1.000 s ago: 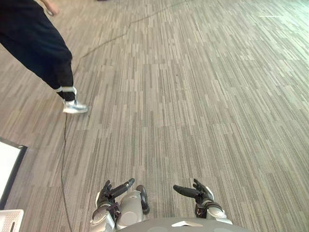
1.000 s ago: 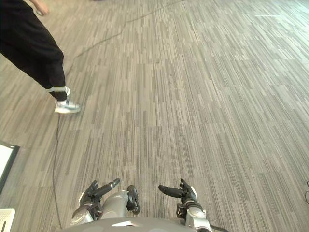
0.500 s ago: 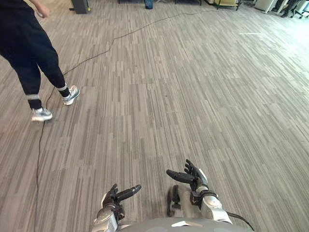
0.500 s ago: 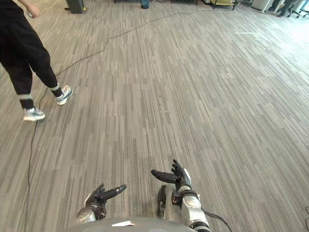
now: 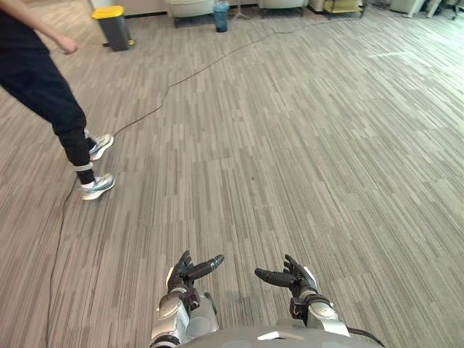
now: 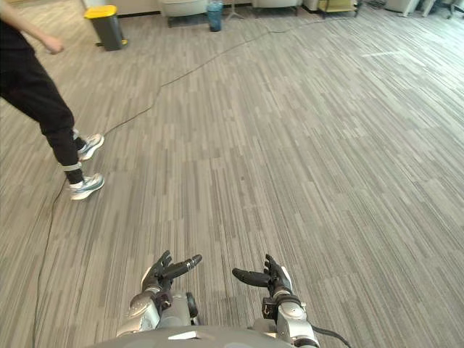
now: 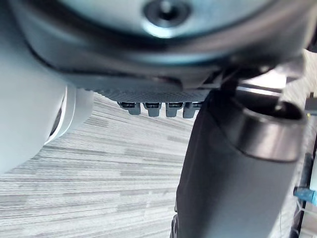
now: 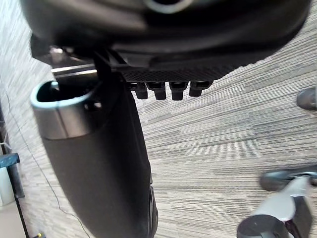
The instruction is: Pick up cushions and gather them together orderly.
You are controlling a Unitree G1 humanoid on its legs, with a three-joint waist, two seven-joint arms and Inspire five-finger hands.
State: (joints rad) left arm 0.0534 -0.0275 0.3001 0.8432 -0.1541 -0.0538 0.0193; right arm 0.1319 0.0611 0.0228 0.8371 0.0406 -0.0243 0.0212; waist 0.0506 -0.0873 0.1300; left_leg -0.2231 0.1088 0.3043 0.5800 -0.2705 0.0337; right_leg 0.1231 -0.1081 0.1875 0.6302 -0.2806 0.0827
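I see striped grey carpet ahead with nothing that looks like a cushion on it. My left hand (image 5: 187, 272) hangs low at the bottom of the head views, fingers straight and spread, holding nothing. My right hand (image 5: 293, 278) is beside it, a little to the right, its fingers also straight and empty. In the wrist views the left hand's fingers (image 7: 156, 106) and the right hand's fingers (image 8: 166, 89) stick out straight over bare carpet.
A person in dark trousers and pale shoes (image 5: 98, 186) stands on the left. A thin cable (image 5: 167, 90) runs across the floor from the far wall toward them. A grey bin with a yellow lid (image 5: 113, 25) and a blue container (image 5: 221, 14) stand at the far wall.
The camera has tilted up and shifted, so the far wall's bin now shows. The person's feet have changed places as they step. Both hands stay low and open.
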